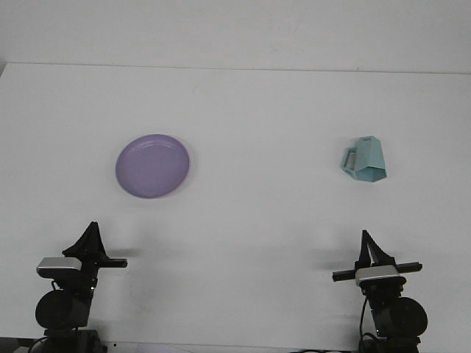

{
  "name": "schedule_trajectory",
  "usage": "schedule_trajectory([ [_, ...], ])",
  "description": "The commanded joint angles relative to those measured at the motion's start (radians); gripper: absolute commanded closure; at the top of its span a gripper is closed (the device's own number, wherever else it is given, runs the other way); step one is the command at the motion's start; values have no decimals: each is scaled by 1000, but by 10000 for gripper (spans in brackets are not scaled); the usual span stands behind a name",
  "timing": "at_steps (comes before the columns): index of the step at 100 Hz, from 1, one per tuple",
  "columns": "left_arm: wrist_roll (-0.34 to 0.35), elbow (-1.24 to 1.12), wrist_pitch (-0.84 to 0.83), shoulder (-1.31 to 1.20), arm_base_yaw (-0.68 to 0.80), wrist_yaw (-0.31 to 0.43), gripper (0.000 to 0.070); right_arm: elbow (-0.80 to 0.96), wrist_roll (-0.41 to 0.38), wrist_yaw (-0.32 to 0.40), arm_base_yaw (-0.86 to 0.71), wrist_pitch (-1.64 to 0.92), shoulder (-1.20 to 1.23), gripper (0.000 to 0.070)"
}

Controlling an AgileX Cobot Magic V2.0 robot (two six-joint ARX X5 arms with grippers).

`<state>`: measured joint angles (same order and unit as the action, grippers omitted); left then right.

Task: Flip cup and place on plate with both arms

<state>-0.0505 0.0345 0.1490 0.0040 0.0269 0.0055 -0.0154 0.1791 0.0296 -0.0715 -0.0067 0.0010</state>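
White table (265,110), pale wall (235,29) behind, even light

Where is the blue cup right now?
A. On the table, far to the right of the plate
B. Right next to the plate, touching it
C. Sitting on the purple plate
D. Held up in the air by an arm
A. The light blue cup lies on the white table at the right, well apart from the purple plate at the left, and neither arm touches it.
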Motion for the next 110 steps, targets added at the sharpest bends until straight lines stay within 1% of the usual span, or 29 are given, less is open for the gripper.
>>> schedule_trajectory([
  [1, 8, -21, 10, -1, 1, 1, 685, 3, -5, -3, -1, 14, 0, 700],
  [60, 8, -21, 11, -1, 1, 1, 685, 3, -5, -3, -1, 14, 0, 700],
  [77, -23, -20, 11, -1, 1, 1, 685, 3, -10, 0, -1, 15, 0, 700],
  [87, -26, -21, 8, -1, 1, 1, 685, 3, -65, 4, -2, 18, 0, 700],
  [95, -71, -21, 10, -1, 1, 1, 687, 3, -132, 3, -1, 17, 0, 700],
  [99, -79, -20, 10, -1, 1, 1, 688, 3, -183, 3, -1, 16, 0, 700],
  [105, -84, -20, 10, -1, 1, 2, 689, 3, -282, -4, -1, 21, 0, 700],
  [110, -92, -20, 10, -1, 1, 2, 689, 2, -341, -3, -1, 37, 0, 700],
])
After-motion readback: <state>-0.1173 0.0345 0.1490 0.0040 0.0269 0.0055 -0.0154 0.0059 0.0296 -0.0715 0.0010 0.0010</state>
